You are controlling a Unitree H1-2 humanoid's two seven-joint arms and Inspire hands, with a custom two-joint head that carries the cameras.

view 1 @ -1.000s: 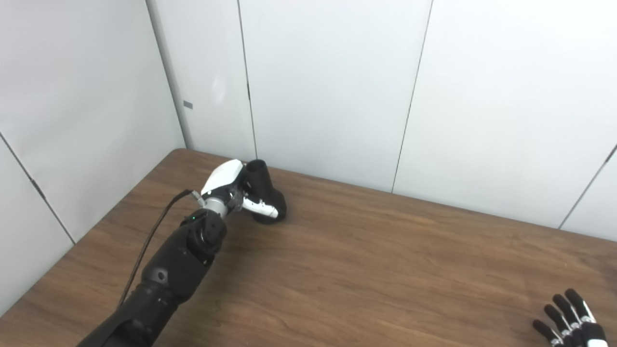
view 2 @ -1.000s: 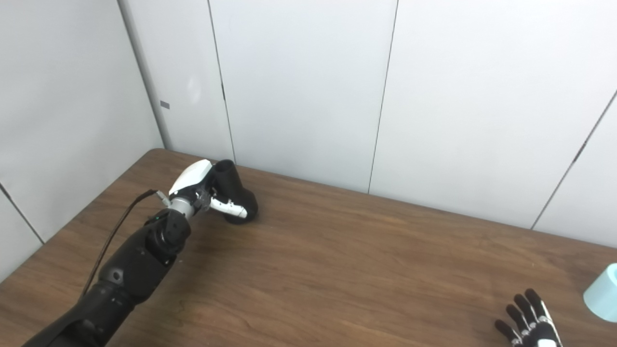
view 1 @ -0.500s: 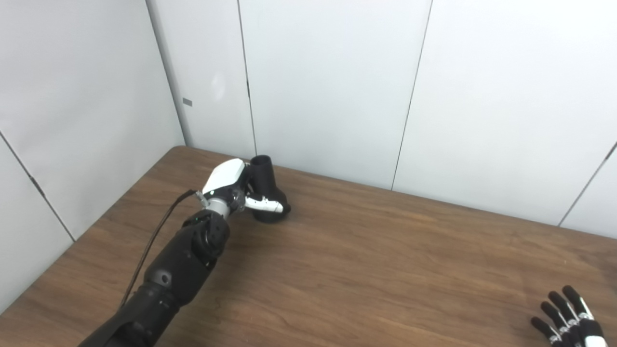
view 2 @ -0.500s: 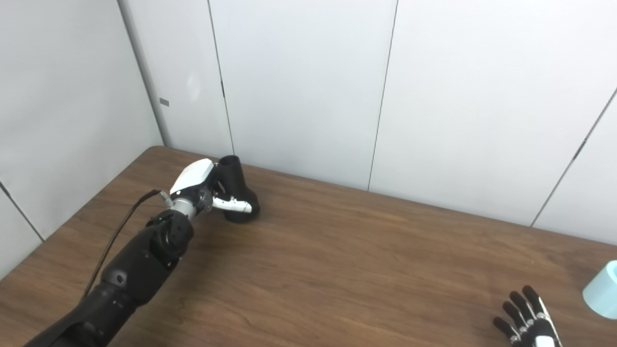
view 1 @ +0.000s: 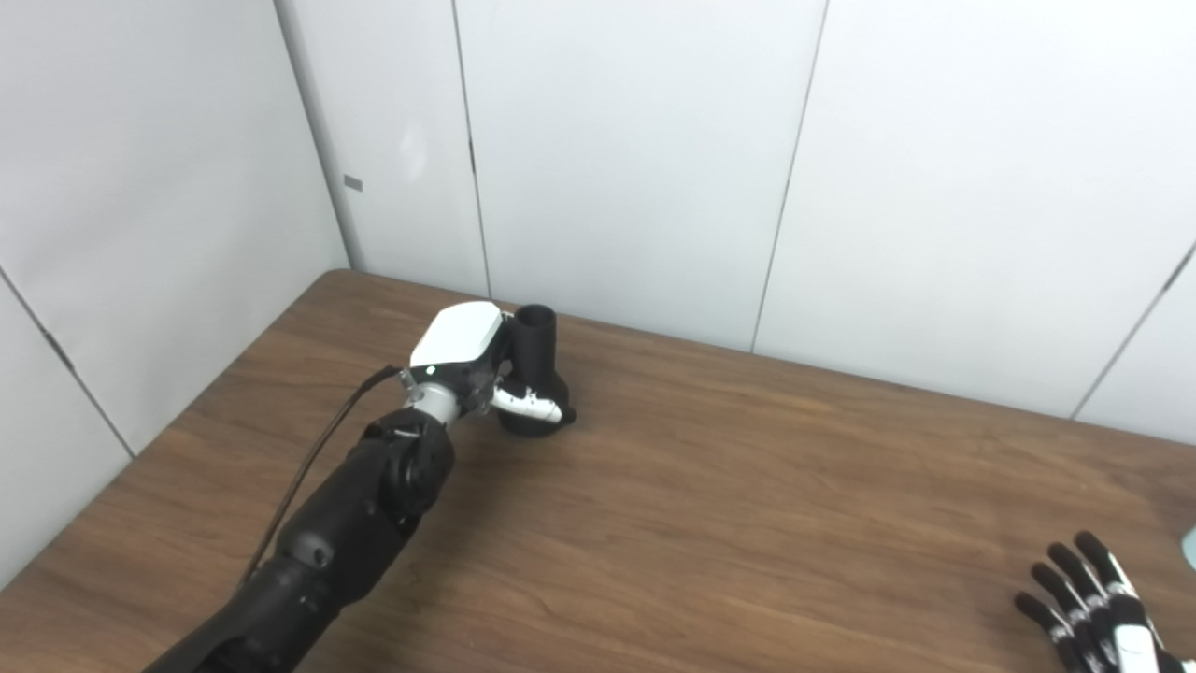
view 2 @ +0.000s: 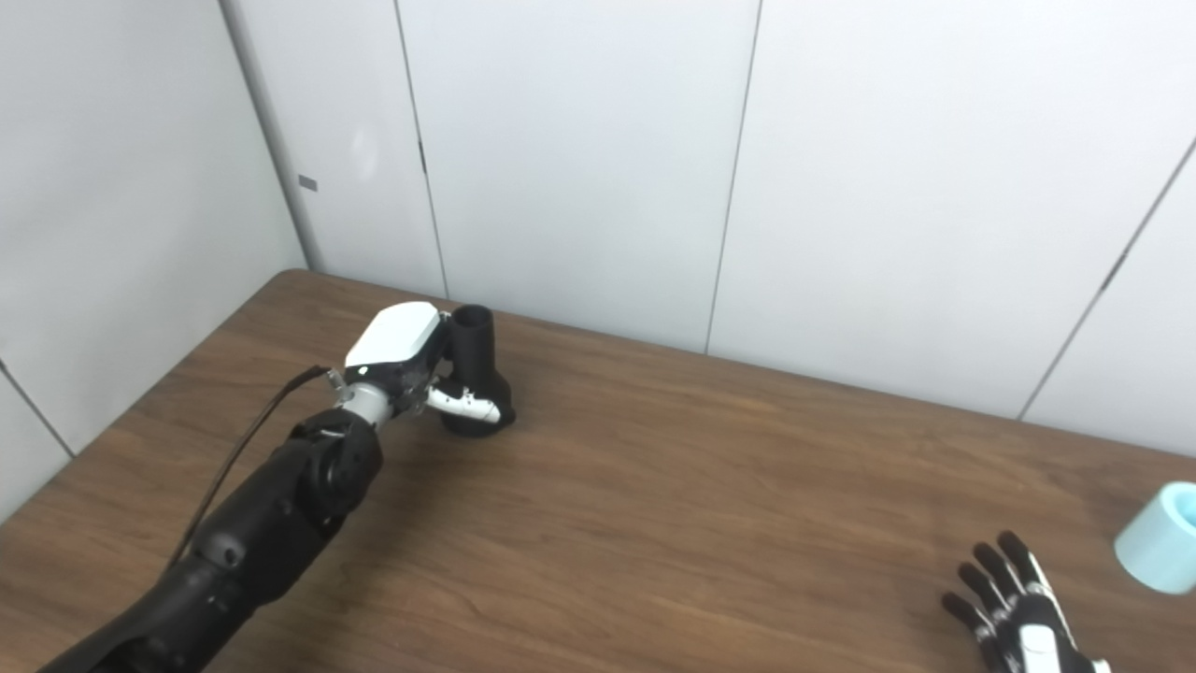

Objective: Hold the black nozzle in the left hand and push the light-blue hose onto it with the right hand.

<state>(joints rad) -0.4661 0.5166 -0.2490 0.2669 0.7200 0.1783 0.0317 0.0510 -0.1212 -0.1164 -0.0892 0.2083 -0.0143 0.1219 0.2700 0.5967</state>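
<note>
You're working step one right now: the left hand (view 2: 411, 360) is gripping the black nozzle (view 2: 475, 374) at the far left of the table (view 2: 654, 523), close to the back wall (view 2: 579, 159). Fingers are wrapping the nozzle's neck, w/ one white-tipped finger lying across the front of the flared base. Looks like the base is touching or just clearing the wood; can't tell which from these angles, so treat that as a guess.

The nozzle itself: matte black, narrow tube up top w/ its open mouth facing up, widening to a broad round skirt below. It's standing nearly upright, leaning only a little. Rigid-looking, prob. plastic, so it shouldn't be deforming under your grip.

The right hand (view 2: 1018, 622) is sitting at the bottom right corner, fingers spread and holding nothing. The light-blue hose (view 2: 1157, 551) is resting on the table just beside it, off to the right edge; only its stubby pale cylinder end is showing in the right eye view, and barely a sliver in the left eye view, so its length is unknown.

Next move, as I'm reading it: you're needing the right hand to reach over and close on that hose, while the left is bringing the nozzle in toward the middle, since the two are sitting well apart. Then you're lining the hose's open end up w/ the narrow tube and pushing on. Keep the left grip firm so the nozzle isn't twisting under the push.
</note>
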